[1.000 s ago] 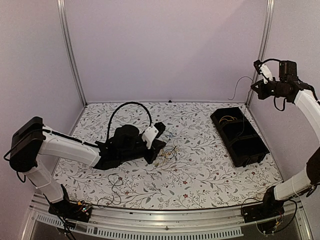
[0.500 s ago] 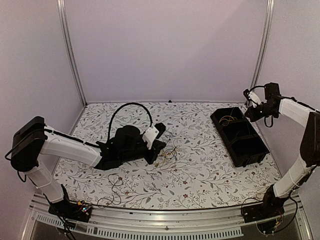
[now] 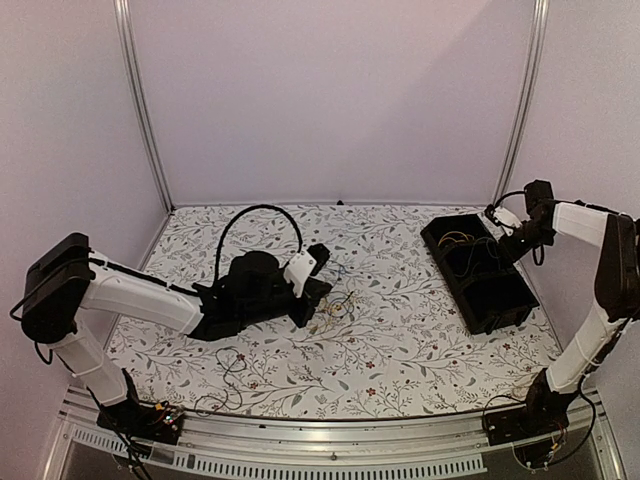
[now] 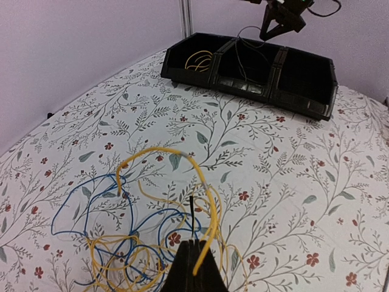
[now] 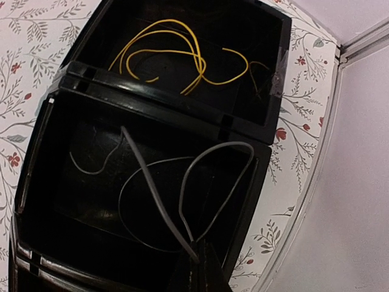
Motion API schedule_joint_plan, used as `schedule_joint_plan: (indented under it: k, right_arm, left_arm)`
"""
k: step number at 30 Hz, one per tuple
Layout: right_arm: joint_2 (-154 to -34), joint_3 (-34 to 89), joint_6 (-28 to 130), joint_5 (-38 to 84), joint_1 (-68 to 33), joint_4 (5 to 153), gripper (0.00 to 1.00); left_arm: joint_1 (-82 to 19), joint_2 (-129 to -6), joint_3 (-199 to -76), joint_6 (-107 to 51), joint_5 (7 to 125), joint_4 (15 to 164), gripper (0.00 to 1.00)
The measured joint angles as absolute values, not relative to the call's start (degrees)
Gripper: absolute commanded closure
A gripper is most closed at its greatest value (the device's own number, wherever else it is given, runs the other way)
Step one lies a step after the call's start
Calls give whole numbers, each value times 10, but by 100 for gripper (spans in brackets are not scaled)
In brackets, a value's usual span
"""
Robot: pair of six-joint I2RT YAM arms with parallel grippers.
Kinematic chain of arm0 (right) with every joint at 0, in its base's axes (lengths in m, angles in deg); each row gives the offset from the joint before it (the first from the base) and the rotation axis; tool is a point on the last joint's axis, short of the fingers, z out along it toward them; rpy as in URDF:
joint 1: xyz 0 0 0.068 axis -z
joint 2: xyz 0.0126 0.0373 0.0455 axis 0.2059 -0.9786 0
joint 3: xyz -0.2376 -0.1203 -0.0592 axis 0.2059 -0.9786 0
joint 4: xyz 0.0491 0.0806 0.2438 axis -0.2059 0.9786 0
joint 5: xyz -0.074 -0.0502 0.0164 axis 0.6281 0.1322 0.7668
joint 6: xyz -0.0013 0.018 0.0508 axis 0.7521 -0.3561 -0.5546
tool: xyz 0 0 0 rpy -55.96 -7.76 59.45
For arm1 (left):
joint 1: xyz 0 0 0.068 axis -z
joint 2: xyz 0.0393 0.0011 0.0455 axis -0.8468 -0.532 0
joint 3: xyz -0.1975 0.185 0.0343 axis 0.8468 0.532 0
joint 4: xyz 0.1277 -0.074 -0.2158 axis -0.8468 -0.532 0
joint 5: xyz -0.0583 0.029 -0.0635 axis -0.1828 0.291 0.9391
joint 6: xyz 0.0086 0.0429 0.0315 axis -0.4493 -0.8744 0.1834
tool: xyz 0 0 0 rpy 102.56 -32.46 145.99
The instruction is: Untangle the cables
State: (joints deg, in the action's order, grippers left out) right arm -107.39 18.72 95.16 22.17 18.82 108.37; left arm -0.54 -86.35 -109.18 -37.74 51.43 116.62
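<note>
Right fingers now lower, over bin.

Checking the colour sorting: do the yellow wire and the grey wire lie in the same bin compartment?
No, a divider separates the compartment of the yellow wire from that of the grey wire.

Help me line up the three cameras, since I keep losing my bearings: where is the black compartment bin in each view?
Top external: the black bin lies at the right, mid-height, running diagonally on the table.
Left wrist: along the top, from centre to right.
Right wrist: it fills most of the picture, seen from above.
Shared landmark: the yellow wire looped in its end compartment, visible in all three views.
</note>
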Motion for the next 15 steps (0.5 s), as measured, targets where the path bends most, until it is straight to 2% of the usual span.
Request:
schedule_joint_plan:
  k: [8, 15]
  right_arm:
    - [-1111, 224, 1012, 214, 183, 1174, 100]
    - [-1180, 287, 1012, 212, 148, 1204, 85]
  left_arm:
    - [-5, -863, -1069, -375, 508, 1179, 100]
    - [-5, -857, -1068, -375, 507, 1180, 100]
